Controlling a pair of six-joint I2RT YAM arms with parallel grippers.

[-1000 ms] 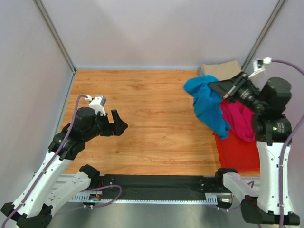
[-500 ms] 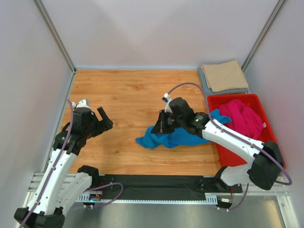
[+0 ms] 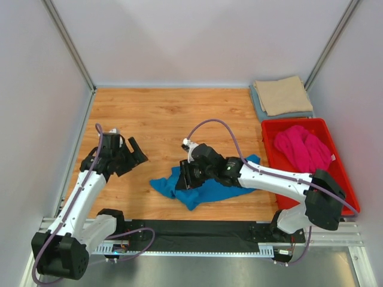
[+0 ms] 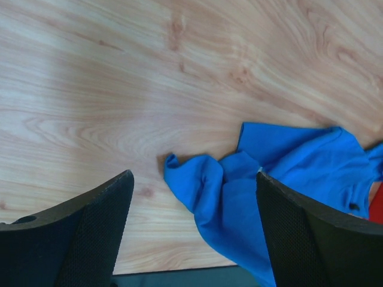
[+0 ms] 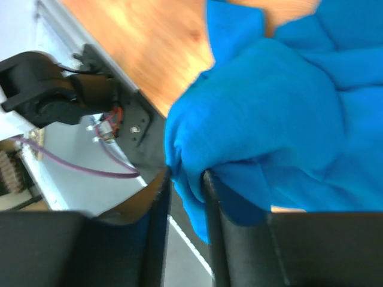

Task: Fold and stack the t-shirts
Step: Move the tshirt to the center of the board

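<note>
Blue shirt crumpled near the front of the table, right gripper on it

The wooden table carries a red bin at its right edge. The blue shirt lies bunched near the front middle of the table. The pink shirt is heaped in the bin. Behind the bin, the tan shirt sits folded on the grey-blue shirt. The right gripper pinches a fold of the blue shirt between nearly closed fingers. The left gripper hangs beside the shirt, jaws spread wide, holding nothing

red bin: right side of table | wooden table: light-brown grain
</note>
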